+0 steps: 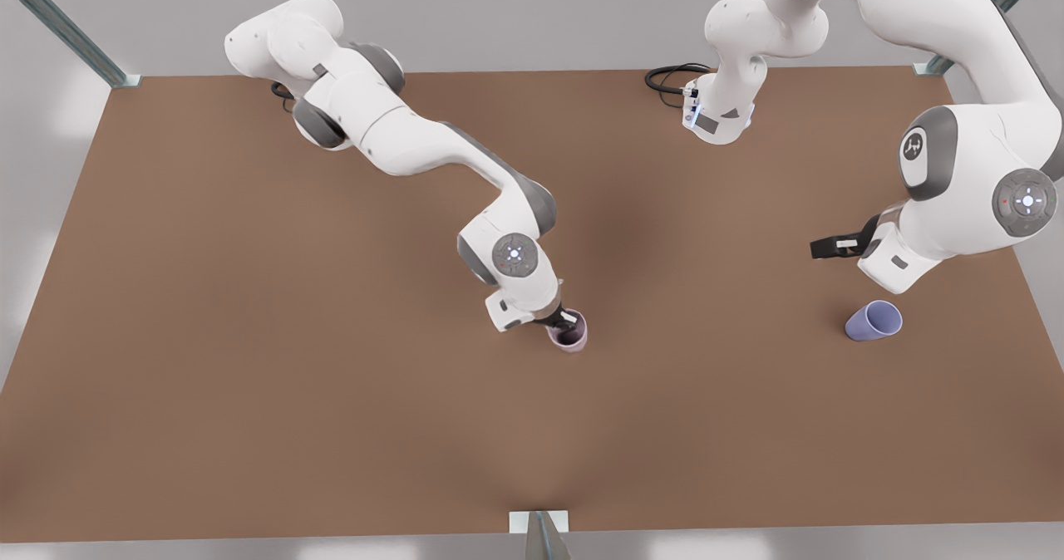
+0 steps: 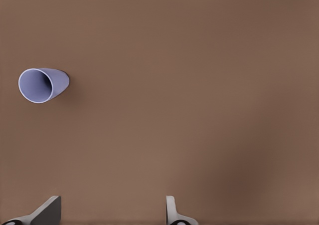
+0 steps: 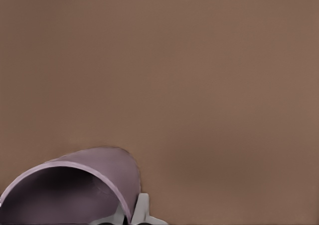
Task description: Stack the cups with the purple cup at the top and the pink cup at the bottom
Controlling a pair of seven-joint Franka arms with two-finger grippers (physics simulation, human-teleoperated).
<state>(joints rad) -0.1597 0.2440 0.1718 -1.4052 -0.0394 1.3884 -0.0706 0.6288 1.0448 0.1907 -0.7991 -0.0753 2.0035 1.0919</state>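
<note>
Right gripper [image 1: 567,325] centre frame, fingers pinching pink cup [image 1: 571,333] rim: light, rigid, slick; wall pinch OK. Left gripper [image 2: 112,211] fingers spread, idle over table [image 1: 249,377]; purple cup [image 1: 873,321] upright, right of frame.

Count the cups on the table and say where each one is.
2. The pink cup is mid-table, its rim in the right gripper. The purple cup stands upright toward the front view's right, near the open left gripper.

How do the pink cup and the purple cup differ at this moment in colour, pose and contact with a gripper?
The pink cup is pale mauve; the purple cup is periwinkle. The pink cup stands upright in the right gripper, shut on its rim; the purple cup stands upright too, untouched, below the open left gripper. Both are plain, tapered and handleless.
</note>
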